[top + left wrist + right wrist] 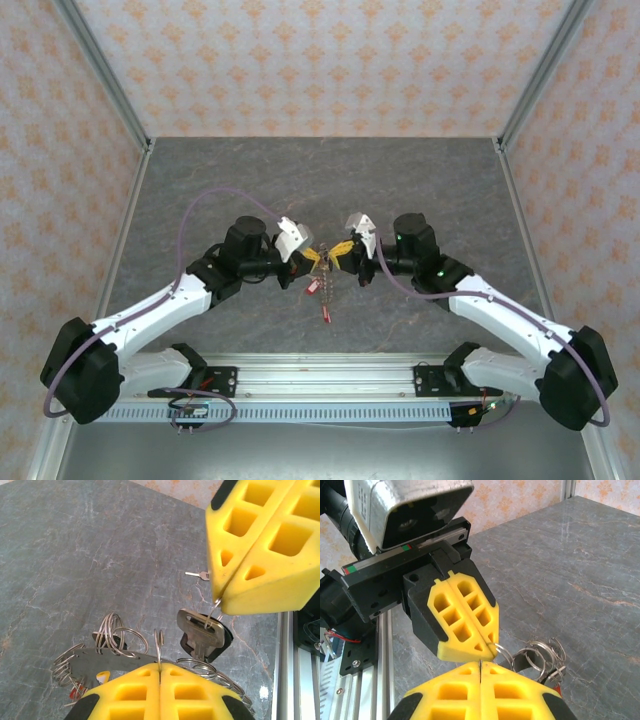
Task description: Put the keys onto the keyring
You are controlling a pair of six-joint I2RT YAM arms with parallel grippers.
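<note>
Both grippers meet over the middle of the table [250, 180], one reaching in from the left and one from the right. The left gripper [160, 666] has its fingers pressed together on the keyring [158, 642], holding one split ring upright, edge-on, as a steady target. Spare rings [117, 632] hang from a flat metal plate [95, 661]. The right gripper [222, 601], its fingers likewise closed, pinches a thin wire loop from which a silvery key [200, 632] hangs just beside that ring, presumably to thread it on. Loop and ring do not interlock yet. A second key [197, 574] lies loose on the table. A red tag [313, 287] and a chain [326, 305] dangle at the near side.
</note>
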